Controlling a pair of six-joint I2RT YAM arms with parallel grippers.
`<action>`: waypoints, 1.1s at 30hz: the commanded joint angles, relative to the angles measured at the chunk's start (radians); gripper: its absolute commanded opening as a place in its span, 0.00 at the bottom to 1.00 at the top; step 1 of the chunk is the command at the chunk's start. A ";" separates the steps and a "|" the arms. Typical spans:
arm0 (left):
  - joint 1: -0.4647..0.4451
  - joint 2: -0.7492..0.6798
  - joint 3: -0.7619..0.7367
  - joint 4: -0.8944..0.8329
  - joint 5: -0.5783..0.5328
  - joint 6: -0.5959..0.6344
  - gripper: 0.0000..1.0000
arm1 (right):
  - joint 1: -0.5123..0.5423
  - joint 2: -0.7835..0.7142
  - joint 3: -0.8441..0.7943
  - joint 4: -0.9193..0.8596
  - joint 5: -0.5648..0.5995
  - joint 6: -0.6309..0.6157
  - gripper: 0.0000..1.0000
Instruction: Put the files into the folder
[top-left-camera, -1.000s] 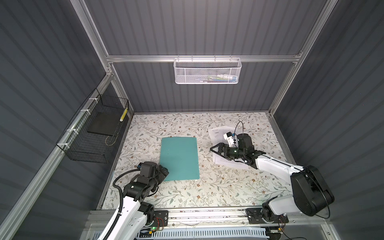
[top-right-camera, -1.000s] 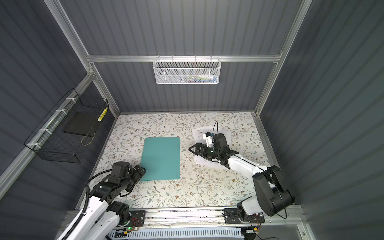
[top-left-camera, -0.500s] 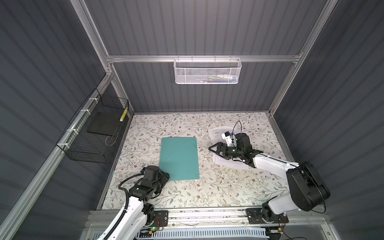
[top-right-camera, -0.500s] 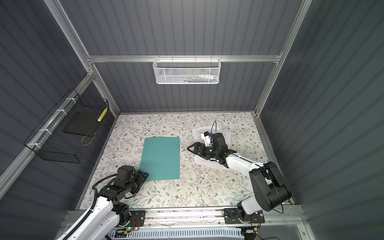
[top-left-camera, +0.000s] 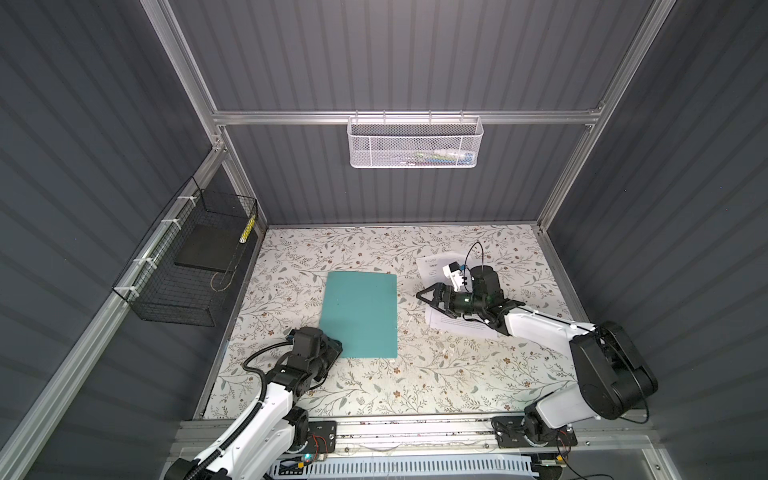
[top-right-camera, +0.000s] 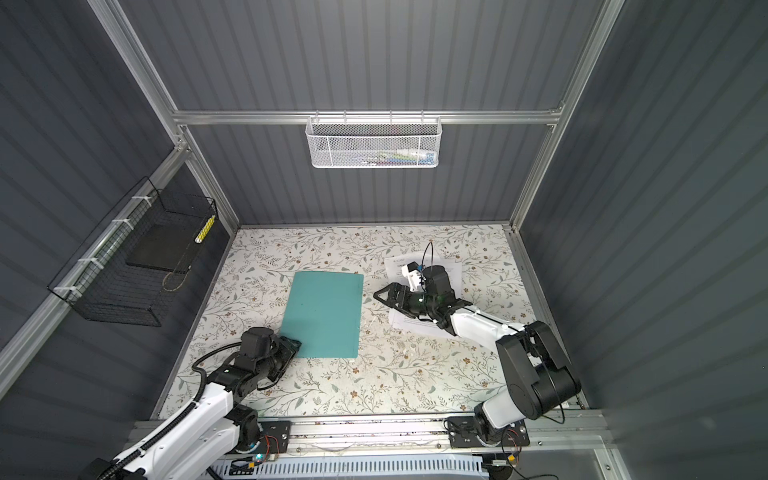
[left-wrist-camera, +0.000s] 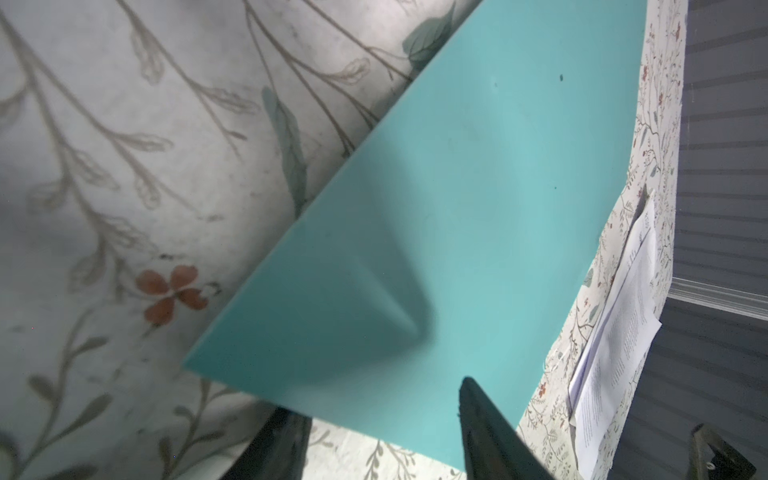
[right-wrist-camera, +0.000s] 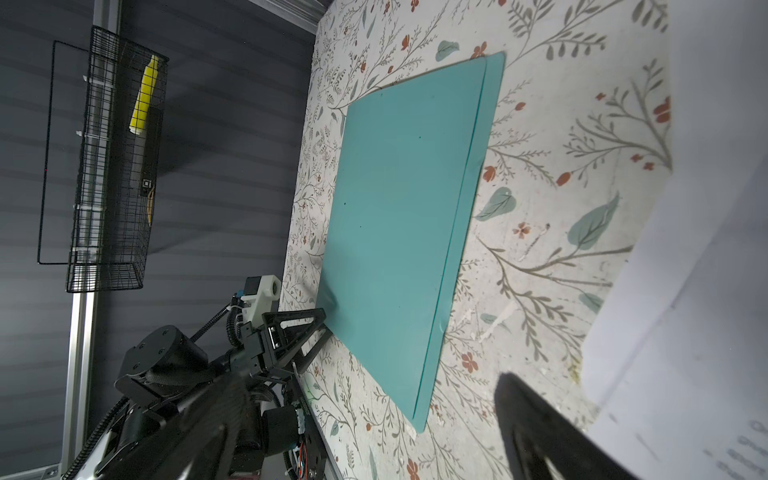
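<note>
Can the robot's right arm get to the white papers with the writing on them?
Probably yes. The right end effector is open right at the edge of the loose white printed paper sheets, and nothing lies on them. Lying flat, they may be tricky to pinch.

Closed teal folder lies flat; printed white files lie apart beside it

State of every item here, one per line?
folder: lying closed, creased near one corner.
files: loose, lying outside the folder.
left gripper: jaws apart at the folder's near corner.
right gripper: open, low over the files.
white mesh basket: hanging, not empty.
black wire basket: hanging, not empty.
</note>
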 joint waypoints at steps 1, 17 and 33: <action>-0.008 -0.003 -0.016 0.062 -0.015 -0.015 0.57 | 0.004 0.016 -0.019 0.046 -0.014 0.023 0.96; -0.015 0.087 -0.096 0.335 -0.035 -0.025 0.49 | 0.004 0.058 -0.022 0.105 -0.034 0.046 0.96; -0.019 0.080 -0.077 0.347 -0.085 0.007 0.45 | 0.016 0.105 -0.016 0.142 -0.050 0.057 0.95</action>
